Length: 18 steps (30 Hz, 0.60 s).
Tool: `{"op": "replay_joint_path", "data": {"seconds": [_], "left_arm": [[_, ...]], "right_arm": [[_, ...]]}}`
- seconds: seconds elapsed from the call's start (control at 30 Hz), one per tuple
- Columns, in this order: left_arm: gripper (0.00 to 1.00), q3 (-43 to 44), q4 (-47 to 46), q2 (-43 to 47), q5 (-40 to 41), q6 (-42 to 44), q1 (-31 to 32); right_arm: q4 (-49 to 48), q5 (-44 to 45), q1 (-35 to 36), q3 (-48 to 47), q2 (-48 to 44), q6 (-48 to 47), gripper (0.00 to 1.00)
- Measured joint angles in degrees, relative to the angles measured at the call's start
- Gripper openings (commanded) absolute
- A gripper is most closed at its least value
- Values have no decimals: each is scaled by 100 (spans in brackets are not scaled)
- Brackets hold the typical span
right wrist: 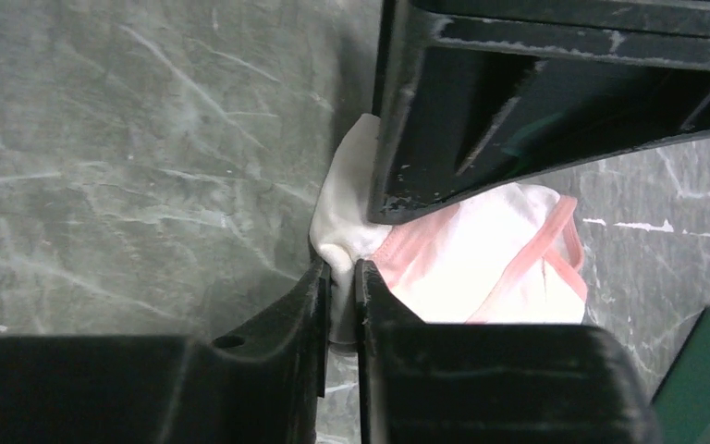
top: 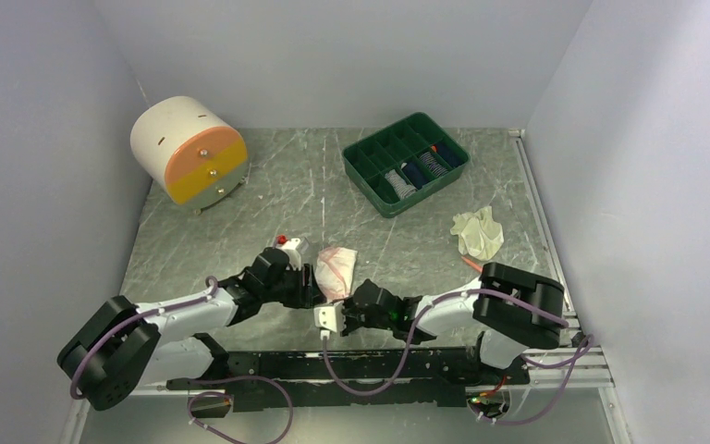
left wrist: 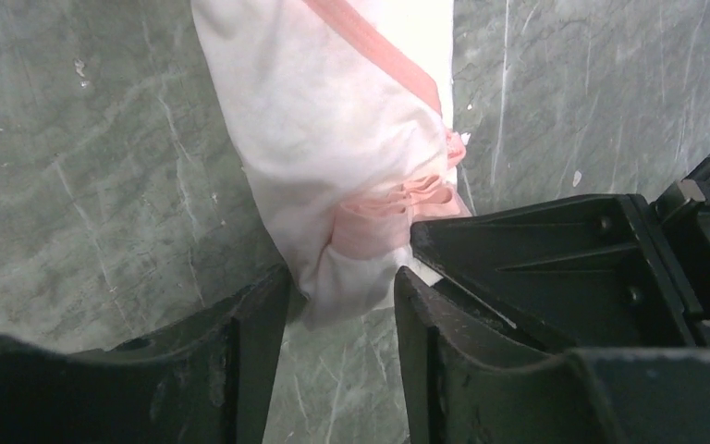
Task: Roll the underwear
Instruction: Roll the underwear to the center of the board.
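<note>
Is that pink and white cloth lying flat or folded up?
Folded up, not flat: the underwear lies as a narrow bundle, with gathered layers at its near end.

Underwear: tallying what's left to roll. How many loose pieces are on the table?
2. The white-and-pink underwear lies at the centre; the cream-white underwear lies crumpled at the right, near the green tray. Rolled bundles in the tray could be more; I cannot tell.
</note>
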<state>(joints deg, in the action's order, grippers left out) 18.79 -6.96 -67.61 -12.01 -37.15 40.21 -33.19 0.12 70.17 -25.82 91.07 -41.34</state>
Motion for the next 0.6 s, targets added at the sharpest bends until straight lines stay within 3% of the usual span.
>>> {"op": "replay_joint_path", "data": {"seconds": [0.1,0.37,0.6], "left_arm": [[65,28,55,39,24,-2,7],[69,-192,-92,345,286,-590,15],[63,-1143,-1130,894,472,-2111,-7]], "right_arm": [[74,-190,-166,-81,0,168,4],[11,-658,-435,-83,-4,566,0],[-365,-739,-461,17,87,863,0]]}}
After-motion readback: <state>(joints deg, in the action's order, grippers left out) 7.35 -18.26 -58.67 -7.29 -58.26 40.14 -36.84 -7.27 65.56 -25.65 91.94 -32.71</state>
